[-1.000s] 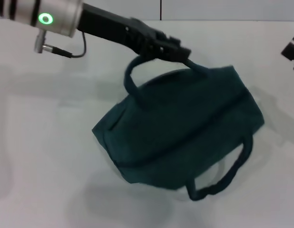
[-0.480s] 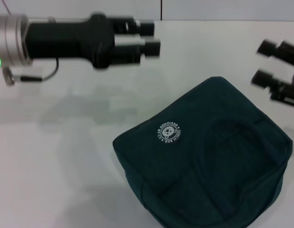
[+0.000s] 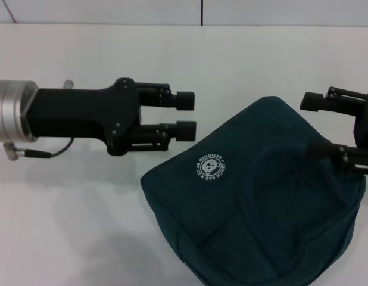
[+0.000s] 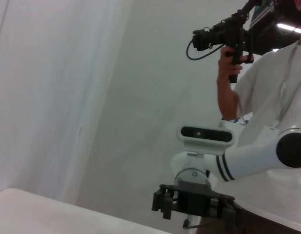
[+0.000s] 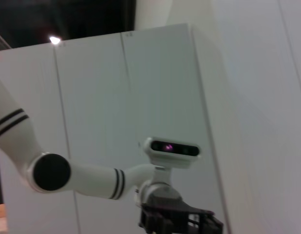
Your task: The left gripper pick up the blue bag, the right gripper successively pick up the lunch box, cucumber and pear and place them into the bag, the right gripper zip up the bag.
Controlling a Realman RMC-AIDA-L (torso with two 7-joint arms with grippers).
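- blue bag (image 3: 261,202) lies on the white table (image 3: 71,232), logo side up, nearest the robot. A second ago it hung tilted from the left claw by one loop handle; since half a second ago it has lain flat with nothing holding it. One handle loop faintly visible on its upper face now.
- Judgement: bag looks shut and set down, so packing and zipping seem finished. No lunch box, cucumber or pear on the table; whether they're inside, cannot tell.
- left gripper (image 3: 187,115) just left of the bag, pointing toward it, a little higher than a moment ago. Fingers parted a moderate gap, nothing between them, clear of the fabric.
- right gripper (image 3: 318,124) over the bag's far right edge. Fingers spread wide, empty; lower finger overlaps the fabric, contact unclear.
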